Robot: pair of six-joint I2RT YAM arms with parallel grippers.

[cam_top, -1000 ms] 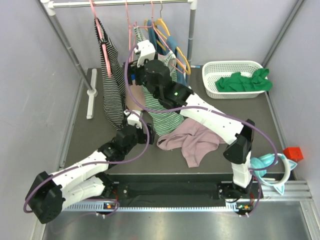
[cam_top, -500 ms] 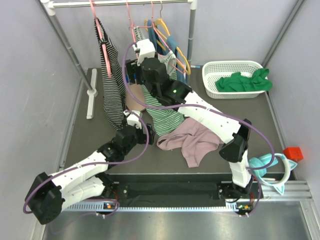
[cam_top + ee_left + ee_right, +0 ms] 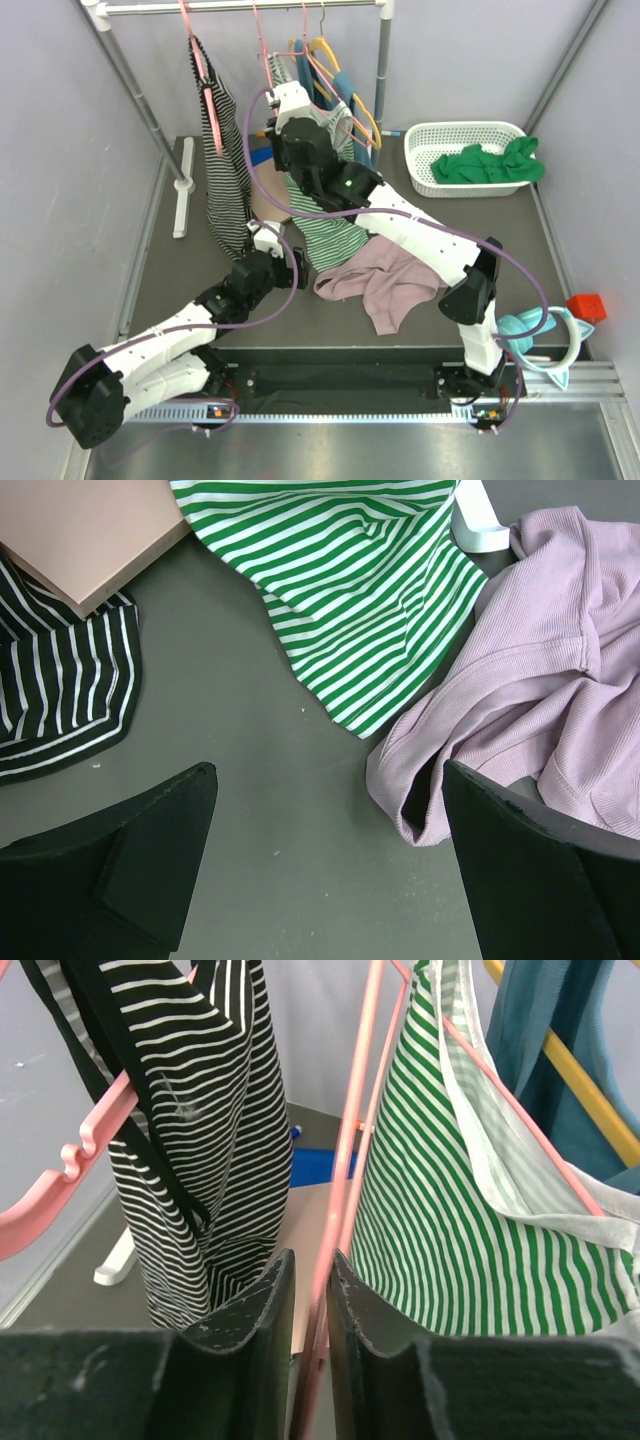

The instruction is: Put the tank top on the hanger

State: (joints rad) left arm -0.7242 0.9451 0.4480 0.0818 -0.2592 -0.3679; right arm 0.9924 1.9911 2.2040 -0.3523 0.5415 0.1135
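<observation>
Entry: right pincer clenched on the thin pink hanger hanging on the rail, I judge to lift it down. Left pincer released wide, low over the worktop beside the crumpled tank top, ready to gather it. Change: a second ago the right jaws stood wide; left arm and top unmoved.
</observation>
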